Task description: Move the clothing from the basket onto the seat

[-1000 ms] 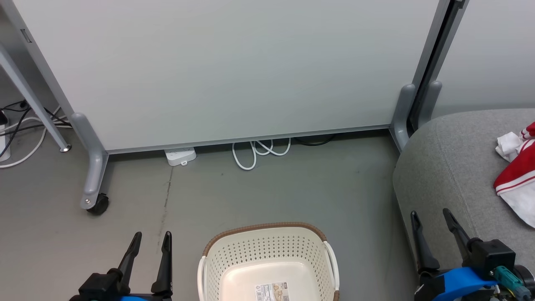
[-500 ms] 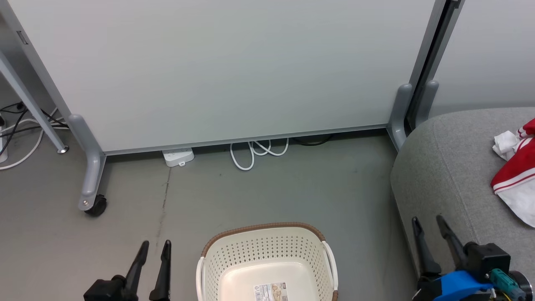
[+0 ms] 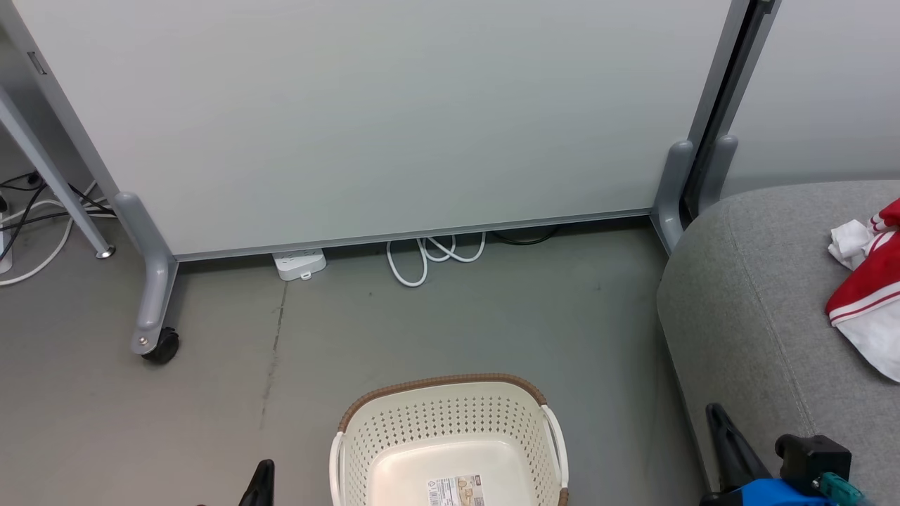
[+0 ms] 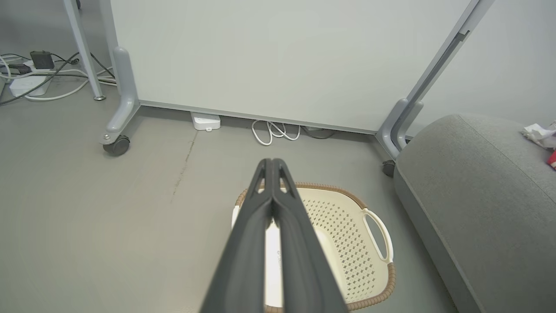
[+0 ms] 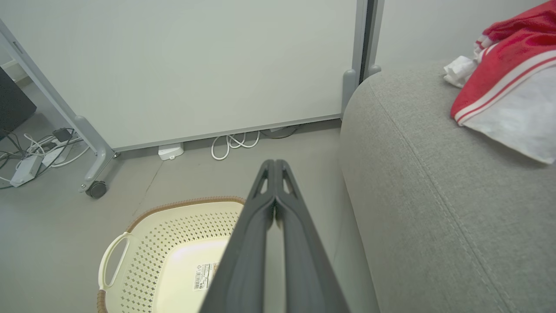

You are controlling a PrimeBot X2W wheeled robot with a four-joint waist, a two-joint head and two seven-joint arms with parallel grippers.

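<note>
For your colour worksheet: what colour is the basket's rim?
Brown, woven-look; the rim shows best in the head view.

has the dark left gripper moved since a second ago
Yes. The left gripper dropped down the head view, tip now below the brown rim of the cream perforated plastic basket.

Pale grey partition panel (image 3: 394, 119) on a castered leg (image 3: 156, 302). Tucked under its lower edge, white power strip (image 3: 300, 263) and looped white cable (image 3: 429, 256). In front of it, smooth grey floor (image 3: 457, 323) with a thin dark line. Left of it, tangled cables (image 3: 39, 211).
</note>
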